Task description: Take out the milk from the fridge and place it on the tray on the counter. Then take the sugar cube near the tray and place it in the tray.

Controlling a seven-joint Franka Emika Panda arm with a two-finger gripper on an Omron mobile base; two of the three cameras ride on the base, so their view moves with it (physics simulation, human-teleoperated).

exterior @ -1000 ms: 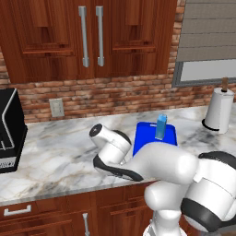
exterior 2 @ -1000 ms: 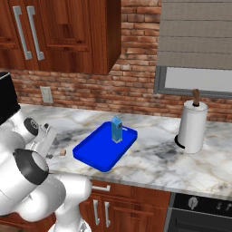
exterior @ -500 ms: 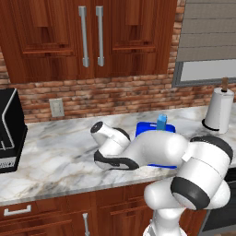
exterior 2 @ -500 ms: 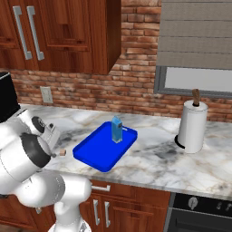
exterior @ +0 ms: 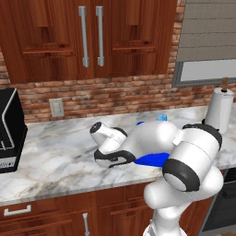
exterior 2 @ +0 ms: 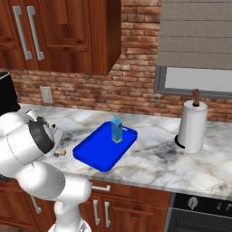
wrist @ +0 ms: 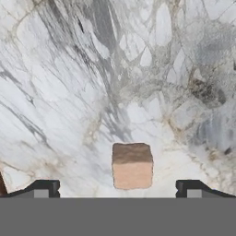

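The arm has swung higher over the tabletop (exterior 2: pixel 149 158). End effector (wrist: pixel 119 189) fingers spread, straddling the sugar cube (wrist: pixel 132 165); milk (exterior 2: pixel 117 129) already stands in the tray (exterior 2: pixel 97 156).

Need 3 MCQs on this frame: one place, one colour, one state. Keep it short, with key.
1. Where is the milk carton?
A. upright in the tray
B. beside the paper-towel roll
C. lying on the counter

2. What colour is the sugar cube?
A. white
B. light tan
C. blue

3. How do the fingers stand to the cube?
A. shut on it
B. apart, one on each side, cube on the counter
C. lifting it

Key: A, the right base view shows it upright inside the rim; B, the hand view shows tan; B, the gripper is open with gaps either side.
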